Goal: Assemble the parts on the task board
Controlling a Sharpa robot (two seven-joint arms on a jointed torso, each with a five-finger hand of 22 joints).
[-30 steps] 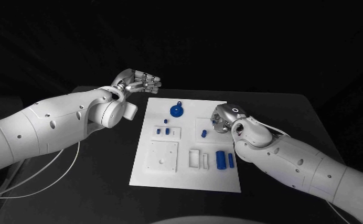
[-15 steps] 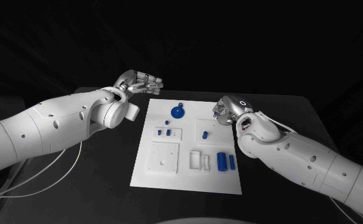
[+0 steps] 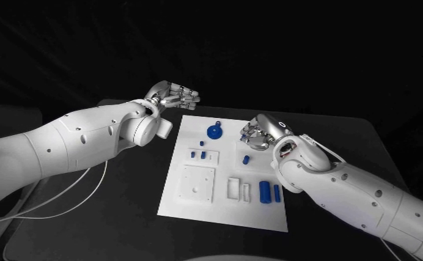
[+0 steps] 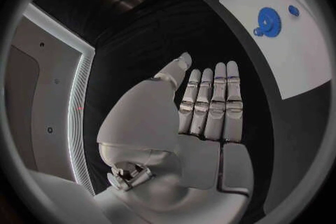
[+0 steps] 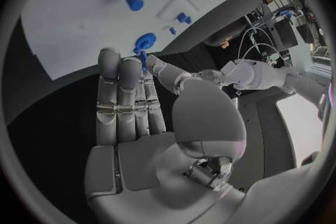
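On the task board (image 3: 175,203), seven blue parts; right hand (image 3: 257,134) pinches one part (image 5: 143,58); left hand (image 3: 176,97) flat, empty.

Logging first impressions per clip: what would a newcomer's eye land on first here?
The white task board glows mid-table against the black. Above its far right part, the right hand pinches a small blue part. The left hand hovers empty off the board's far left corner, near the blue gear.

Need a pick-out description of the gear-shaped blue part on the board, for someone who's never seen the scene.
Start at the white board in the middle of the black table. Look near its far edge, roughly midway between the two robot hands. The blue gear is the one round toothed disc; the other blue parts are small pegs and cylinders.
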